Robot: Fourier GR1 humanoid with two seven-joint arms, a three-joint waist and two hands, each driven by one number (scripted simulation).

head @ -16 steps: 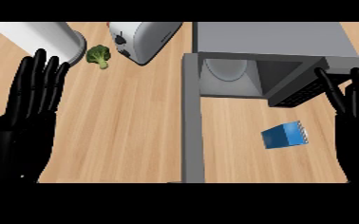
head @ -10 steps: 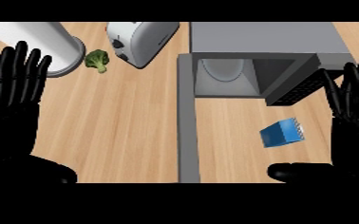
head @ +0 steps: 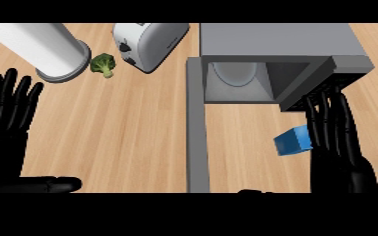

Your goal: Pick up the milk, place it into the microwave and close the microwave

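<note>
The black right hand (head: 338, 152) has come in from the right edge of the frame and now lies against the right side of the small blue milk carton (head: 290, 142), which sits on the light wooden surface (head: 133, 130) at lower right, just below the open grey microwave (head: 280, 40). Its fingers (head: 328, 120) are straight and hold nothing, so the grasp is probably next. The black left hand (head: 16, 107) rests at the left edge, fingers straight and empty.

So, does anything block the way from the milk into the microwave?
Nothing visible does. The milk lies on the counter in front of the open microwave, whose door stands out to its left. The right hand is beside the milk.
</note>
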